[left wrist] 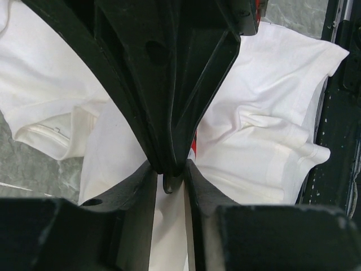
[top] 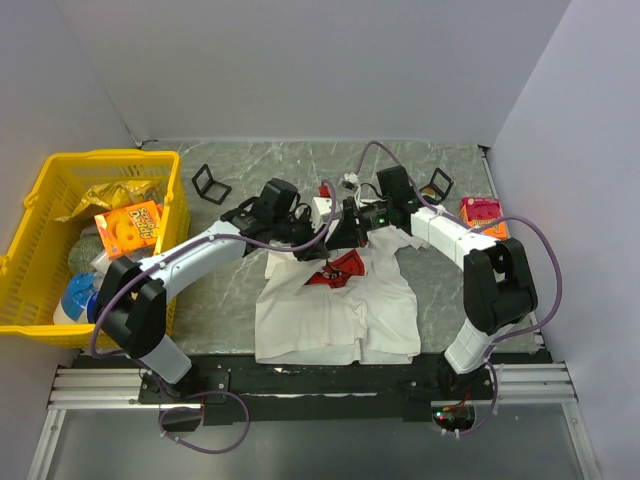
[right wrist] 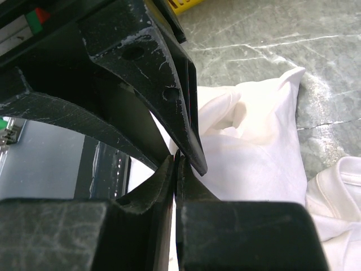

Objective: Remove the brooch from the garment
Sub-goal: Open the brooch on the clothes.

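The white T-shirt lies crumpled on the table with its red print partly showing. It also shows in the left wrist view and the right wrist view. Both grippers meet just above its collar end. My right gripper is shut on a thin dark piece, the brooch. My left gripper has its jaws a narrow gap apart. They straddle the right fingertips and the brooch, with white cloth showing through the gap.
A yellow basket holding snack packs and an orange box stands at the left. Two small black stands sit at the back. An orange-pink pack lies at the right. A black rail runs along the near edge.
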`<state>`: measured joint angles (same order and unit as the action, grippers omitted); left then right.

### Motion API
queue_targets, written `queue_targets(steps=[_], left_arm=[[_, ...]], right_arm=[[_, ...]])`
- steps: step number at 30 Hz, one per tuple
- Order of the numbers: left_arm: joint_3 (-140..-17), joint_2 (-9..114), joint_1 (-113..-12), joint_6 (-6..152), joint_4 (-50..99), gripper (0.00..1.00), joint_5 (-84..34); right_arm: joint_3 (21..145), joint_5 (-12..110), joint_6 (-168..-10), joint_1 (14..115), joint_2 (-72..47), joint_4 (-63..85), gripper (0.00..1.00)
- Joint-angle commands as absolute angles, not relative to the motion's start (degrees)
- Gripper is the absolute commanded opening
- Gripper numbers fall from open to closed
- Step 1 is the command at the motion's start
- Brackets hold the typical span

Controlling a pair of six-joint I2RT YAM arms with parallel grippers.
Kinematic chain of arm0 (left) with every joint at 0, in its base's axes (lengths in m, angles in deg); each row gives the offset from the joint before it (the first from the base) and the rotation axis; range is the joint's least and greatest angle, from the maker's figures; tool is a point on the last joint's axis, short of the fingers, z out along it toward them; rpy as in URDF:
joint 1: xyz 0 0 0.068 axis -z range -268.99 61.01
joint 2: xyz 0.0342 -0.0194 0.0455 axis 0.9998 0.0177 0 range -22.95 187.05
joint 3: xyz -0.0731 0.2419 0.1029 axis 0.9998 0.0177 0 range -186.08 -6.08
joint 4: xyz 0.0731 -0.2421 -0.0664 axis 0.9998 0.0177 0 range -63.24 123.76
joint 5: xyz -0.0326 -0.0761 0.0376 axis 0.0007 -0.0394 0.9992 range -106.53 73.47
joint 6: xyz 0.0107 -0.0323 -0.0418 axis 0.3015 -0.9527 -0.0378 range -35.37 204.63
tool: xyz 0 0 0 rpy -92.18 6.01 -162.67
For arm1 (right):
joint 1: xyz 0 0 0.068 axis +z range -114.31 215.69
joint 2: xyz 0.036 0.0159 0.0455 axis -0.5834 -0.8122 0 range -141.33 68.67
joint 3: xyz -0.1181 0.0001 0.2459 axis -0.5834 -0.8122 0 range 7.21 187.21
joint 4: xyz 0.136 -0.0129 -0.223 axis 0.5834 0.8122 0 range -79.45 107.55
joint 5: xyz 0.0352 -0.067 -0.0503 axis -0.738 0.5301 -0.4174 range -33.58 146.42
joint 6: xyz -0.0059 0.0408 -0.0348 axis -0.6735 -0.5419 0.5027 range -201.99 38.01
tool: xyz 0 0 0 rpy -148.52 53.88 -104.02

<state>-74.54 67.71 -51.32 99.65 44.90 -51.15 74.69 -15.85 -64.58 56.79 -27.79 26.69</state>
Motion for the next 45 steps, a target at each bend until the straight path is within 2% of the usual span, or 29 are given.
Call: queue_targets(steps=[1, 6, 7, 10, 13, 18, 23, 27, 30, 32, 36, 45], left_arm=[[-74.2, 67.3, -51.2, 97.8, 40.0, 0.21, -50.1], [-73.7, 67.7, -51.2, 95.4, 38.6, 0.21, -51.2], [-73.6, 67.6, -51.2, 95.1, 38.5, 0.27, -51.8], [-73.9, 67.9, -51.2, 94.6, 38.6, 0.34, -52.7], [-74.1, 67.8, -51.2, 94.6, 38.6, 0.38, -53.0], [-73.9, 67.8, -51.2, 94.9, 38.5, 0.38, -53.1], [-73.6, 67.8, -51.2, 95.2, 38.5, 0.29, -52.7], [-73.7, 67.8, -51.3, 95.6, 38.9, 0.18, -52.3], [-73.6, 67.4, -51.2, 96.1, 39.0, 0.17, -51.7], [-73.4, 66.9, -51.2, 96.5, 39.0, 0.18, -51.3], [-73.8, 66.5, -51.3, 96.8, 39.5, 0.28, -51.5], [-75.1, 65.0, -53.0, 97.3, 40.6, 0.32, -52.5]], right_arm=[[76.9, -17.6, -64.9, 56.9, -26.4, 27.1, 0.00], [76.9, -17.6, -64.8, 56.8, -26.4, 27.1, 0.00], [76.9, -17.6, -64.9, 56.9, -26.4, 27.0, 0.00], [76.8, -17.5, -65.0, 56.9, -26.6, 26.9, 0.00], [76.9, -17.6, -64.9, 57.0, -26.7, 27.1, 0.00], [77.2, -17.7, -64.9, 56.9, -27.0, 27.2, 0.00], [77.1, -17.7, -64.9, 56.9, -27.0, 27.2, 0.00], [77.2, -17.7, -64.8, 56.9, -27.1, 27.2, 0.00], [77.2, -17.7, -64.6, 56.9, -27.0, 27.5, 0.00], [77.2, -17.7, -64.5, 56.9, -27.0, 27.5, 0.00], [77.3, -17.8, -64.1, 56.9, -27.2, 27.9, 0.00], [77.4, -17.8, -63.6, 56.8, -27.2, 28.6, 0.00]])
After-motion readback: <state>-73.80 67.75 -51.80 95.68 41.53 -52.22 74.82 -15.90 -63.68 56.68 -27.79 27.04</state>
